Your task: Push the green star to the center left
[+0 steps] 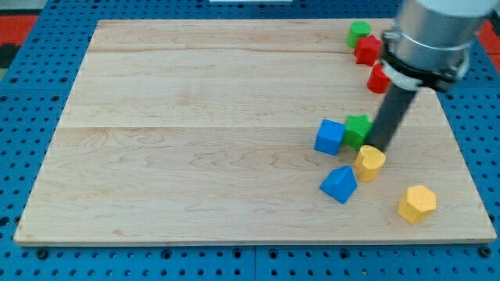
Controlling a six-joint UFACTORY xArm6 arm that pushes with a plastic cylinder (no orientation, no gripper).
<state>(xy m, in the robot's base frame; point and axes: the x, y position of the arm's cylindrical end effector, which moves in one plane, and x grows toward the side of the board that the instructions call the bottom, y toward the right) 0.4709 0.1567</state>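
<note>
- Pale wooden board [195,140] lies on a blue pegboard surface [23,257] dotted with holes; red shows at the view's top corners.
- Green star [358,129] sits right of the board's middle. It is a bright green block; its shape is easy to make out though the rod borders its right edge.
- My tip [375,148] rests at the star's lower right edge, apparently touching it. The arm carries no fingers, only this straight dark rod, so nothing is gripped.
- Blue cube [330,136] stands just beside the star, on its left, touching or nearly so.
- Yellow block [370,162], rounded in outline, lies just below the tip.
- Second blue block [339,184], angular, lies below the cube, near the yellow one.
- Second yellow block [417,204], hexagon-like, sits apart toward the view's bottom right.
- Second green block [359,33] stands at the view's top right, touching a red block [368,50].
- Another red block [379,79] lies below that one, partly hidden by the arm's grey housing [430,35].
- Count: two green, two blue, two yellow, two red, eight blocks in all.
- No writing or labels can be read.
</note>
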